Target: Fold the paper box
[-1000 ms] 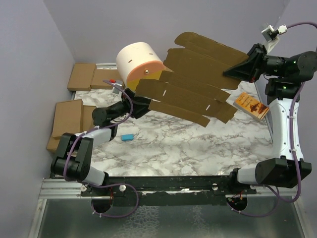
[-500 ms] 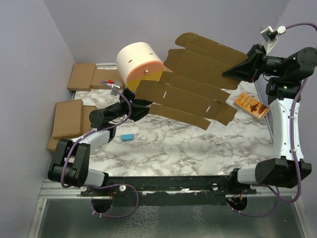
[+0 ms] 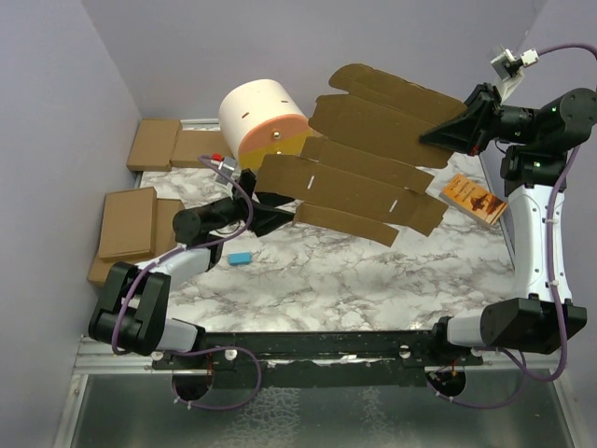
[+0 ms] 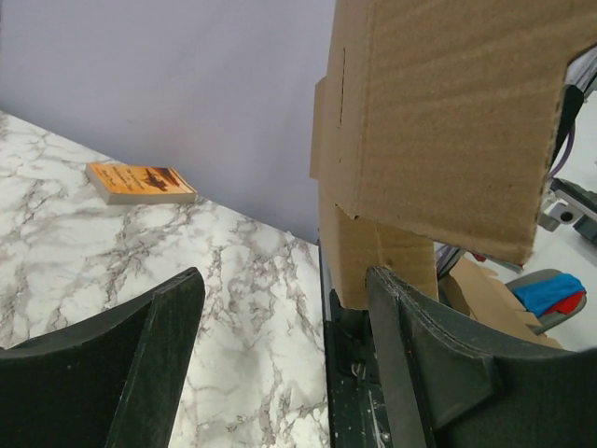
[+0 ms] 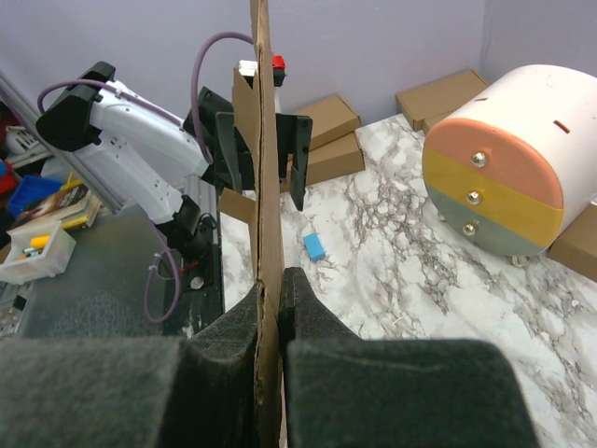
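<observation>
The right pincer [image 5: 269, 289] is pressed tight on one edge of the unfolded paper box [image 3: 373, 159], a wide die-cut sheet of plain brown cardboard, holding it aloft and tilted above the white marbled bench [image 3: 354, 280]. The left pincer [image 4: 280, 313] stands spread. A lower flap hangs just beside one finger [image 4: 410, 336]; I cannot tell whether they touch. A small orange printed booklet [image 3: 474, 199] lies on the bench near the right arm.

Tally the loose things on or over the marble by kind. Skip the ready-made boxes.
Cardboard sheet: 1
Drum: 1
Booklet: 1
Blue block: 1
Total: 4
</observation>
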Controlling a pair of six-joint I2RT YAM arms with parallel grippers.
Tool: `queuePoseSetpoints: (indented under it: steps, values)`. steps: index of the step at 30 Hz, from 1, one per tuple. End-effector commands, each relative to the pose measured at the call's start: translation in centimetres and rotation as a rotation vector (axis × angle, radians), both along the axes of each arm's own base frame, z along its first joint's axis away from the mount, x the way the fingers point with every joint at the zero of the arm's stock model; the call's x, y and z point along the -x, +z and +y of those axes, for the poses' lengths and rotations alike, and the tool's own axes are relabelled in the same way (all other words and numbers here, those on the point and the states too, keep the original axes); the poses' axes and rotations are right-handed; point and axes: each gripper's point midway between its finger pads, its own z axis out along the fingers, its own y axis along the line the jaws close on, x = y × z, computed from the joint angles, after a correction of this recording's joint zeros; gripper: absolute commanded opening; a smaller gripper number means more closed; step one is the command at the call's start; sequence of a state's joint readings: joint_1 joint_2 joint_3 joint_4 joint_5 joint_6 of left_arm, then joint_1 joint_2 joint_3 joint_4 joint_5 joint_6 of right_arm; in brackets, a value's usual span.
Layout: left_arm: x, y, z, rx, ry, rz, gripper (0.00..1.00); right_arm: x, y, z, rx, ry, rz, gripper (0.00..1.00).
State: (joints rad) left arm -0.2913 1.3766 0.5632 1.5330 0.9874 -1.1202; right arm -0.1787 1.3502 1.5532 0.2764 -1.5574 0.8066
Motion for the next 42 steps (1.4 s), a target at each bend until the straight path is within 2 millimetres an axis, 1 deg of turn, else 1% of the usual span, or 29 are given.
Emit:
queuePoseSetpoints:
  steps: [1, 14, 17, 24, 27, 30, 35, 37, 40, 42]
  values:
    - [2.9, 2.8, 0.3, 0.062, -0.028, -0.264, 0.73, -0.3, 0.5, -0.1, -0.012, -0.029, -0.009, 0.01]
    - [2.2, 2.9, -1.3, 0.102, -0.039, -0.220, 0.72, -0.1, 0.5, -0.1, -0.015, -0.032, -0.005, 0.01]
    - [2.0, 2.9, -1.5, 0.109, -0.038, -0.207, 0.70, -0.2, 0.4, -0.1, -0.016, -0.032, -0.002, 0.01]
    - [1.8, 3.4, -2.2, 0.135, -0.051, -0.180, 0.63, -0.3, 0.1, -0.1, -0.018, -0.034, 0.002, 0.01]
    - [1.9, 3.7, -2.3, 0.146, -0.055, -0.172, 0.59, -0.4, -0.1, -0.1, -0.021, -0.038, 0.004, 0.01]
    - [1.8, 3.9, -2.5, 0.154, -0.058, -0.161, 0.50, -0.5, -0.2, -0.1, -0.022, -0.040, 0.007, 0.01]
    - [1.4, 3.5, -2.9, 0.153, -0.068, -0.130, 0.35, -0.4, -0.2, -0.1, -0.022, -0.040, 0.007, 0.01]
    - [1.2, 3.4, -3.1, 0.153, -0.073, -0.119, 0.32, -0.3, -0.3, -0.1, -0.022, -0.040, 0.006, 0.01]
    - [1.0, 3.2, -3.3, 0.149, -0.081, -0.110, 0.30, -0.3, -0.3, -0.1, -0.022, -0.040, 0.007, 0.01]
    - [1.0, 2.9, -3.3, 0.143, -0.085, -0.107, 0.26, -0.3, -0.3, -0.1, -0.022, -0.039, 0.006, 0.01]
